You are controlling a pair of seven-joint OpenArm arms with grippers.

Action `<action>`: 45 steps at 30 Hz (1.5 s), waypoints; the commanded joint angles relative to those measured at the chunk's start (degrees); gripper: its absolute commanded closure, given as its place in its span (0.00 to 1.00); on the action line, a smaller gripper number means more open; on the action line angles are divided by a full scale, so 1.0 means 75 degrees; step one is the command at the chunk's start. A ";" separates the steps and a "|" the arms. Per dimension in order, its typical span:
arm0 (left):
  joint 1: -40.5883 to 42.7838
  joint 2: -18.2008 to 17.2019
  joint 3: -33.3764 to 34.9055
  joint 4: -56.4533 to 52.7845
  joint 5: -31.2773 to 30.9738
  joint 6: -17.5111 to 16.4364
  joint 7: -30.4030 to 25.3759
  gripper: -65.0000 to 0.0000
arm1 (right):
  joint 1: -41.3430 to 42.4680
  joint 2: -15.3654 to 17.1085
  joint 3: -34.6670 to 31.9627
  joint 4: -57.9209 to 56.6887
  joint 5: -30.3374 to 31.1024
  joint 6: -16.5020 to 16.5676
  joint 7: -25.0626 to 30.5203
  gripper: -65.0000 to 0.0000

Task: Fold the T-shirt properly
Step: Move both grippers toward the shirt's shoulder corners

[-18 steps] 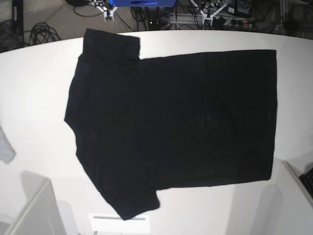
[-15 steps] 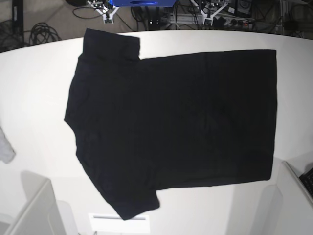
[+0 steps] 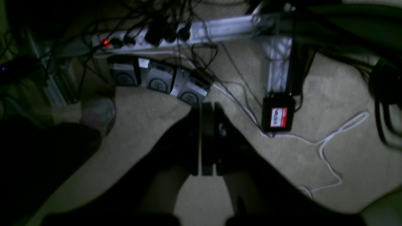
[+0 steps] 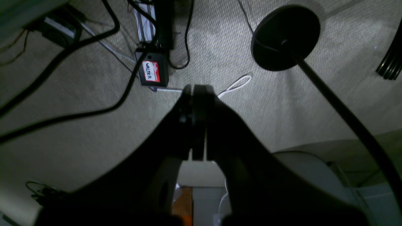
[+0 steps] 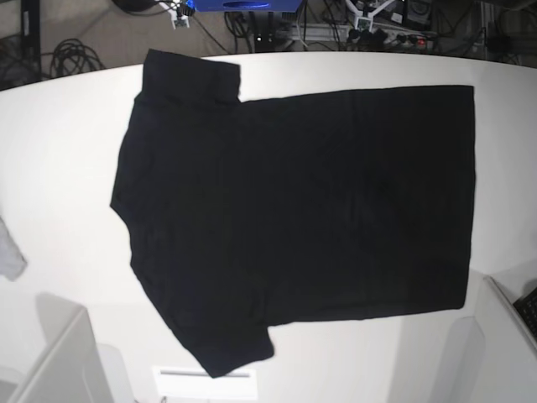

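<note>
Black short-sleeved cloth T-shirt (image 5: pixel 294 218) lies flat, plain side up, on our white table (image 5: pixel 59 168) in the base view. Both wrist views show floor: left gripper (image 3: pixel 202 138) and right gripper (image 4: pixel 196 122) jaws closed, empty. Reaching down closed, we'd likely bunch the cloth.

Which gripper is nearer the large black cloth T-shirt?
Right, probably. Right gripper hangs over the floor past the table edge by the large black cloth T-shirt's sleeve; left gripper likewise, off its straight side. Both jaws shut.
</note>
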 commanded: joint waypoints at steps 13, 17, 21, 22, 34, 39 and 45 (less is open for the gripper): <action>0.2450 -0.0620 -0.0095 0.2985 -0.0008 0.0054 -0.0005 1.00 | -0.2002 0.0011 0.0045 0.2433 0.0561 -0.0039 -0.0350 1.00; 0.3189 -0.0644 -0.0529 0.4016 -0.0019 0.0054 0.0007 1.00 | -0.2611 0.0210 0.0034 0.3723 0.1124 -0.0039 -0.1030 1.00; 0.3599 -0.0644 -0.1244 0.4766 -0.0008 0.0054 0.0077 1.00 | -0.3397 0.0316 0.0057 0.5211 0.1428 -0.0039 -0.1475 1.00; 0.3669 -0.0644 -0.1431 0.4884 -0.0008 0.0054 0.0077 1.00 | -0.3619 0.0316 0.0210 0.5563 0.1475 -0.0039 -0.1545 1.00; 0.5052 -0.1019 -0.1560 0.7791 -0.0769 0.0054 0.0077 1.00 | -0.5331 0.0234 0.1628 0.9408 0.1452 -0.0039 -0.1991 1.00; 0.5803 -0.1194 -0.1642 0.9479 -0.1637 0.0054 0.0077 1.00 | -0.5553 0.0234 0.1991 1.0545 0.1452 -0.0039 -0.1991 1.00; 0.6119 -0.1194 -0.1642 1.0487 -0.1695 0.0054 0.0089 1.00 | -0.5108 0.0234 0.1980 1.1494 0.1452 -0.0039 -0.1991 1.00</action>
